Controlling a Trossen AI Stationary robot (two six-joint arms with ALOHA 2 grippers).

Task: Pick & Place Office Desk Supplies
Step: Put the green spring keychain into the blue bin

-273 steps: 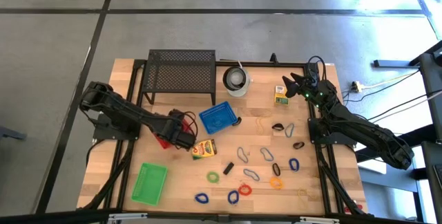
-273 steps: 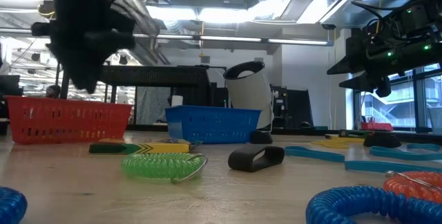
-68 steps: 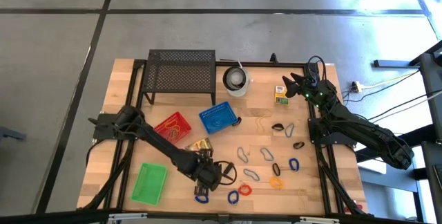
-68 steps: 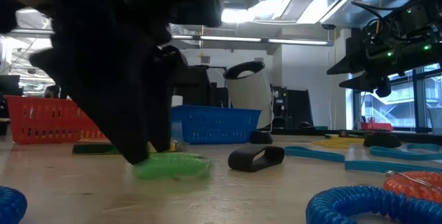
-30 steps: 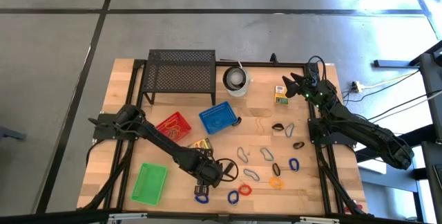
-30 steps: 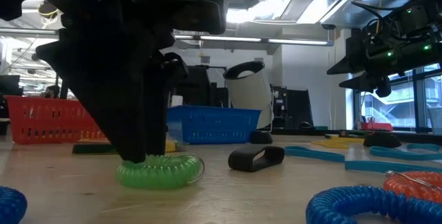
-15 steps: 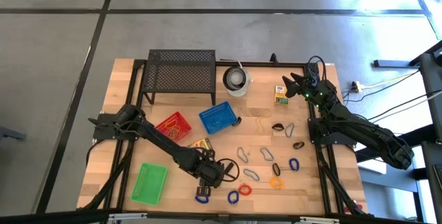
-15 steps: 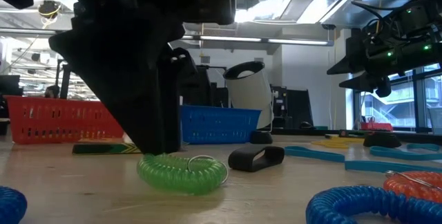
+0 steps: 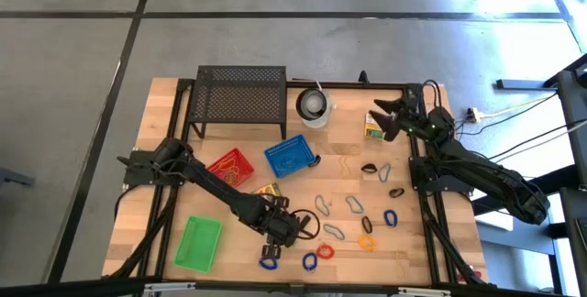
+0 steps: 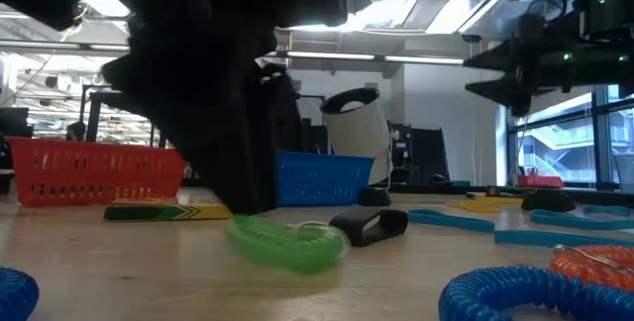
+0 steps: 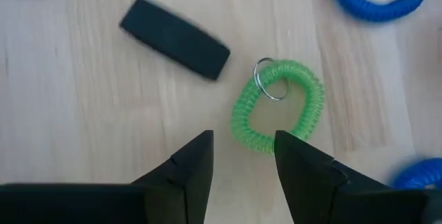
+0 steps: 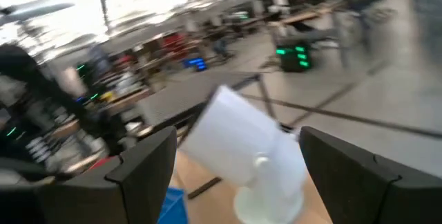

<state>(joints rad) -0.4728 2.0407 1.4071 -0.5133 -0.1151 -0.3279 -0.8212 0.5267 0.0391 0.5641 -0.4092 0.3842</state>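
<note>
On the wooden table, the left gripper, fingers parted and empty, hovers over the green coil; closing on it seems next. The right gripper is moving, wide open.

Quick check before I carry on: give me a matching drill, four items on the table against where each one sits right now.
Items:
1. green coil loop
2. green basket
3. white cup
4. right gripper

Places:
A. table's near left part
B. beside the black mesh stand
C. just ahead of the left gripper
D. over the yellow-and-green box at the far right

Pairs: 1-C, 2-A, 3-B, 4-D
</note>
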